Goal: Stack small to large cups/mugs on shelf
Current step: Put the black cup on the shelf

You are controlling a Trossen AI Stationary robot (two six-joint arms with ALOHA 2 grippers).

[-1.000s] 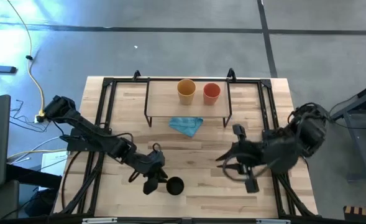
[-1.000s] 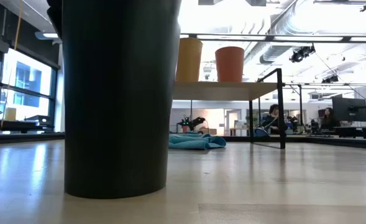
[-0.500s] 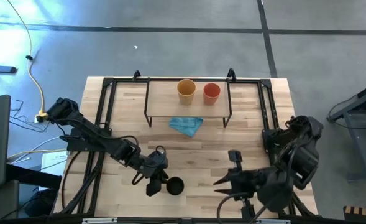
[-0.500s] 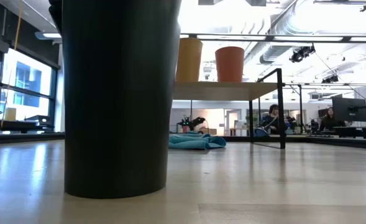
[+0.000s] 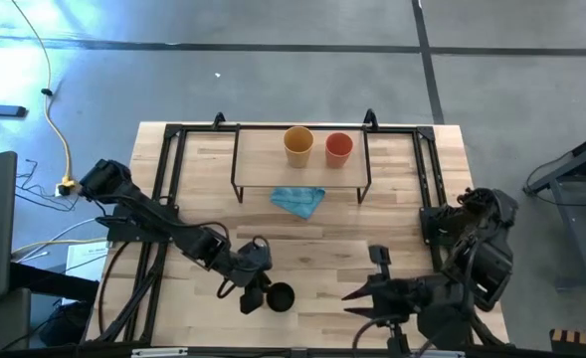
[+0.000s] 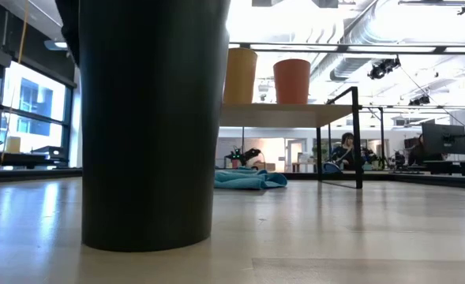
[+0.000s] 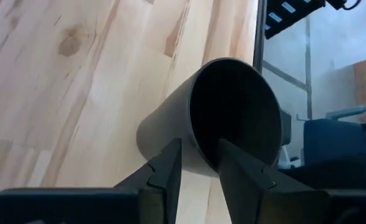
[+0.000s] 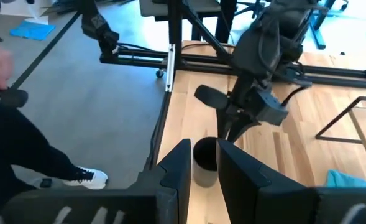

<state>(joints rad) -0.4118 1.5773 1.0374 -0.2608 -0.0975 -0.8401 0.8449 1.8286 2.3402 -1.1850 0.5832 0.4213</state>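
Note:
The black cup (image 5: 281, 297) stands upright on its base near the table's near edge and fills the left-centre part of the low view (image 6: 149, 118). My left gripper (image 5: 268, 293) is open at its left side, one finger (image 7: 235, 165) inside the mouth and the other (image 7: 168, 165) outside the wall. My right gripper (image 5: 350, 298) is open and hovers to the cup's right, pointing at the black cup (image 8: 204, 154). The yellow-orange cup (image 5: 298, 145) and the red-orange cup (image 5: 339, 148) stand side by side on the shelf (image 5: 263, 164). My left gripper straddles the black cup's rim (image 7: 202, 149) on the cup's left side, slanting down from the table's left, one finger in the hollow and one outside. I cannot tell whether either finger touches the wall. The cup stands on the table.
A light blue cloth (image 5: 298, 201) lies crumpled on the table just in front of the shelf. Black metal frame rails (image 5: 163, 199) run along both table sides. Bare wood lies between the cloth and the black cup. A person's leg and shoe (image 8: 77, 177) show beside the table.
My right arm has swung from the table's right middle toward the near edge and turned its gripper toward the black cup. My left gripper has crept a little toward the cup. The cup has stayed put.

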